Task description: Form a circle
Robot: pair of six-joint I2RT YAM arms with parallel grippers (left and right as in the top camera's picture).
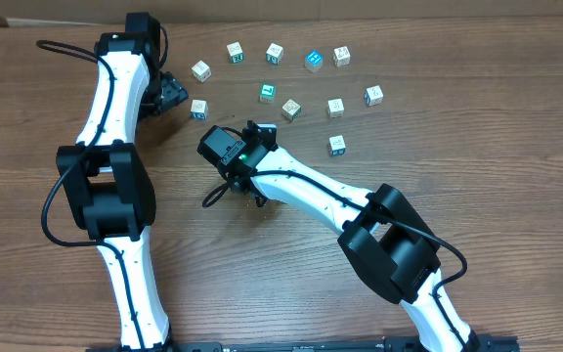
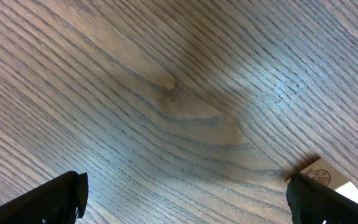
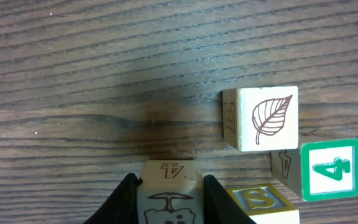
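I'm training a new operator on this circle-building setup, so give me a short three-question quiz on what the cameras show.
1. True or false: the left tool is closed on a cube.
2. In the right wrist view, the white cube next to the green 4 cube shows: A) a leaf, B) a star, C) a fish.
3. How many cubes appear in the right wrist view, counting the held cube in the right tool?
Key: 1 false, it is open over the table; 2 A; 3 four.
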